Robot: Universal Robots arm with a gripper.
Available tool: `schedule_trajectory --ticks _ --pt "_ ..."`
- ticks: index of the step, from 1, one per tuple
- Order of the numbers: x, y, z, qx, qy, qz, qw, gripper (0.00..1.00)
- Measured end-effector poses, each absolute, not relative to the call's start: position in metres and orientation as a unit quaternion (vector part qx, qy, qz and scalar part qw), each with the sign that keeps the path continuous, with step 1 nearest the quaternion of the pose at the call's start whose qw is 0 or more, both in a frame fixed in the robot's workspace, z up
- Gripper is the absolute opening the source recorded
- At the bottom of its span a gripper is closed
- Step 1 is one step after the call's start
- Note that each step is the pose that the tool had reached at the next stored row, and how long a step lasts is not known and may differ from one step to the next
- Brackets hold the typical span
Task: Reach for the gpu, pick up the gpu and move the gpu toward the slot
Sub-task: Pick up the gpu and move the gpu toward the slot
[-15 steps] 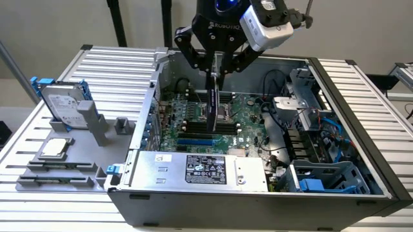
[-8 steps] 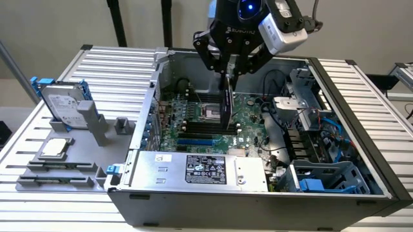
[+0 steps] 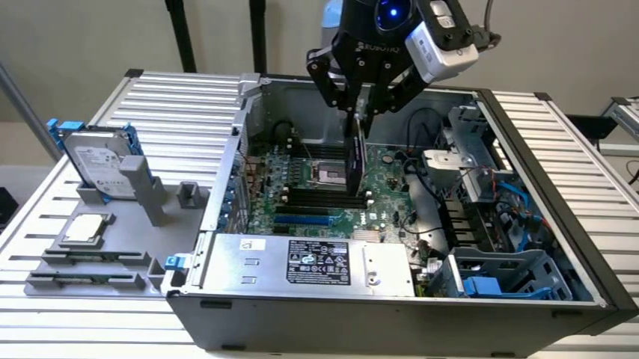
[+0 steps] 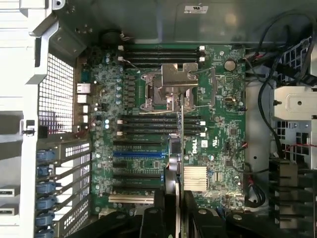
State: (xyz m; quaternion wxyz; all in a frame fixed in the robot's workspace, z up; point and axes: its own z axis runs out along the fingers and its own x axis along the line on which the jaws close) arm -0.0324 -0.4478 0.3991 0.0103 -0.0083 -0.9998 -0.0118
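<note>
The gripper [image 3: 357,112] has its fingers clamped on the gpu [image 3: 355,153], which hangs edge-on above the motherboard [image 3: 330,191] inside the computer case [image 3: 399,314]

**Readable text in this PC build shot**

Not much legible, honestly. The gripper [image 3: 367,101] has "ROBOTIQ" in white on its black body. In the wrist view the motherboard [image 4: 223,144] shows a white "DELL" logo, printed sideways next to the heatsink. The power supply [image 3: 310,262] has a black sticker full of certification marks, but the print is too small to read.
</note>
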Motion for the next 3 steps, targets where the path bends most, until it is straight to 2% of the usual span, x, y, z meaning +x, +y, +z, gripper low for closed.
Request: schedule_trajectory --ticks 3 --pt "-0.0321 -0.4478 0.3991 -0.008 -1.0 -0.012 0.01 0.26"
